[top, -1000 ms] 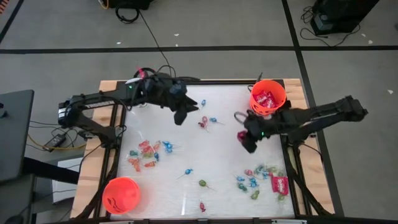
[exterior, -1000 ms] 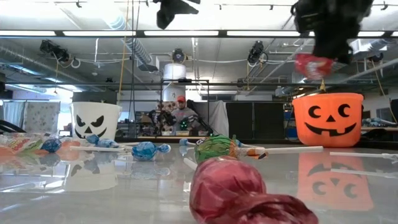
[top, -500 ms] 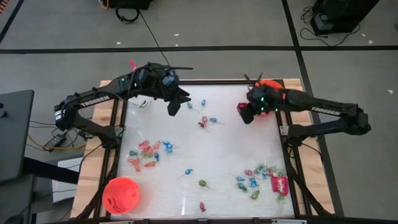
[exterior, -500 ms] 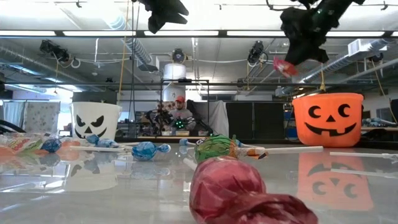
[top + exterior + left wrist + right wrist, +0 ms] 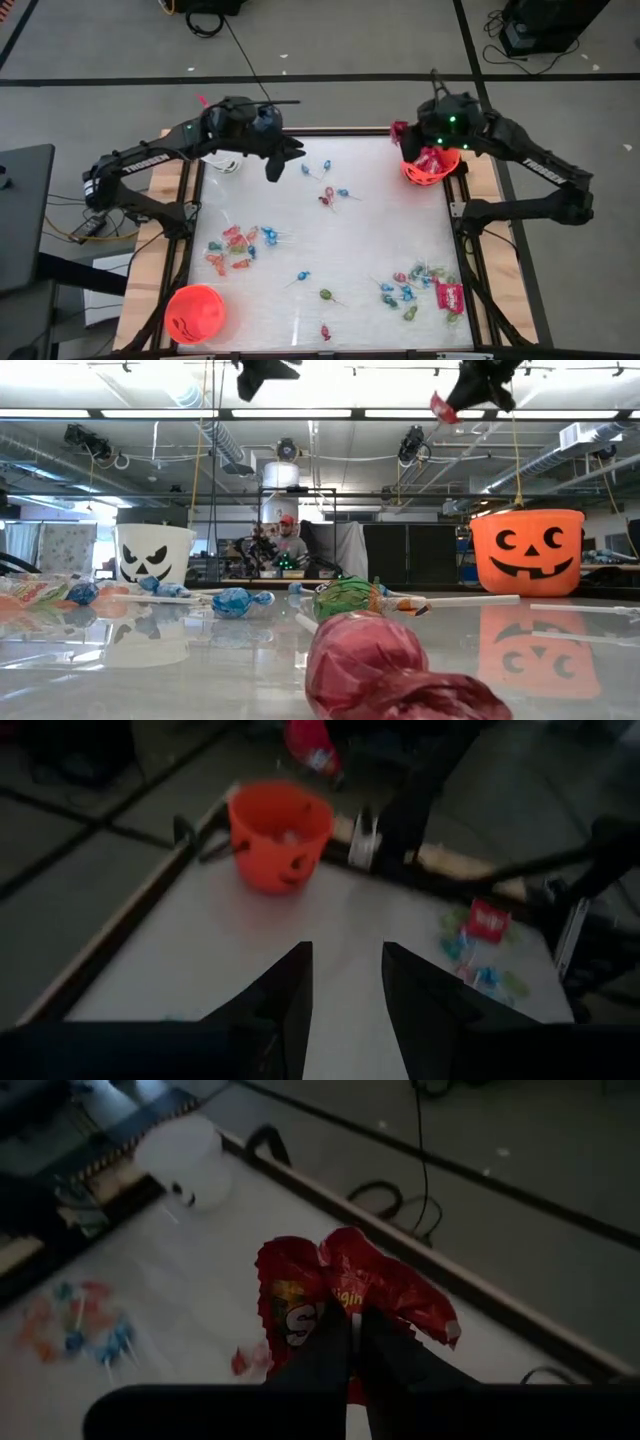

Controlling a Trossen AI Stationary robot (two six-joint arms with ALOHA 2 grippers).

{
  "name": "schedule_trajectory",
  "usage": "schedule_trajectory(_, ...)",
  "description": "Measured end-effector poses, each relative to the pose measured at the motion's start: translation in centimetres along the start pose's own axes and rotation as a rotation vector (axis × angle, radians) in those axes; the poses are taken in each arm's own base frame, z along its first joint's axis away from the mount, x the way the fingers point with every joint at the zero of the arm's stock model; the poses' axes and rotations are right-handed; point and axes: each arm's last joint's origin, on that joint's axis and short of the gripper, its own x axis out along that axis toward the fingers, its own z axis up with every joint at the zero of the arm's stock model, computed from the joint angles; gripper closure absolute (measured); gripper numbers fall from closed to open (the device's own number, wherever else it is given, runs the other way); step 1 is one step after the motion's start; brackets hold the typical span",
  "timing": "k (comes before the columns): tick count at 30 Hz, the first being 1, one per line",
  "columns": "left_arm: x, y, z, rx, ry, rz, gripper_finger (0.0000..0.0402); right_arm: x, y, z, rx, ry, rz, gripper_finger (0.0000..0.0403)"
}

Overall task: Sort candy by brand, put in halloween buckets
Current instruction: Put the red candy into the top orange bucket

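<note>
Robotics lab, exposed ceiling ducts (image 5: 215, 435), floor cables (image 5: 225, 25)

Three buckets: one white (image 5: 154, 553), two orange (image 5: 430, 165) (image 5: 195, 312); two arms.

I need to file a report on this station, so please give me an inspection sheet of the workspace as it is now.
Surface: white table, wooden frame.
Job's things: orange bucket at far right corner, with red packets; second orange bucket near left corner; white bucket far left; loose candy in scattered groups.
Clutter: nothing seen.
Grippers: right gripper shut on a red packet, high beside the far bucket; left gripper open, empty, raised over the far left.
Cables: black cable on the floor behind.
Surroundings: a person seated far back.
</note>
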Motion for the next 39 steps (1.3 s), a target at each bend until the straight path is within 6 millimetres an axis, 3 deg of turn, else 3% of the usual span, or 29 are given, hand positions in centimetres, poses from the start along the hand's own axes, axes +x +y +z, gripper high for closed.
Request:
schedule_trajectory(7,-3.0,-0.6,1.6,0.046,-0.171,0.024,0.0275,-1.0,0.9,1.8,-0.054,-0.11,0.211,0.0385)
schedule_trajectory(11,-4.9,-1.0,2.0,0.049,-0.235,0.059,0.0275,-0.5,1.3,2.0,-0.075,-0.081,0.31,0.0385)
schedule_trajectory(18,-7.6,-0.3,1.0,0.073,-0.181,0.214,0.0275,2.4,-1.2,-0.1,0.014,0.208,-0.024,0.0387)
schedule_trajectory(23,-6.7,1.3,-2.3,0.014,-0.102,0.206,0.0275,2.5,-2.8,-0.5,0.046,0.26,-0.192,0.0387)
schedule_trajectory(29,-4.9,2.4,-5.8,-0.053,-0.127,0.151,0.0275,1.4,-5.2,-1.5,0.153,0.339,-0.385,0.0387)
schedule_trajectory(39,-3.4,3.6,-9.4,-0.067,-0.098,0.125,0.0275,3.1,-8.5,-6.1,0.349,0.515,-0.537,0.0387)
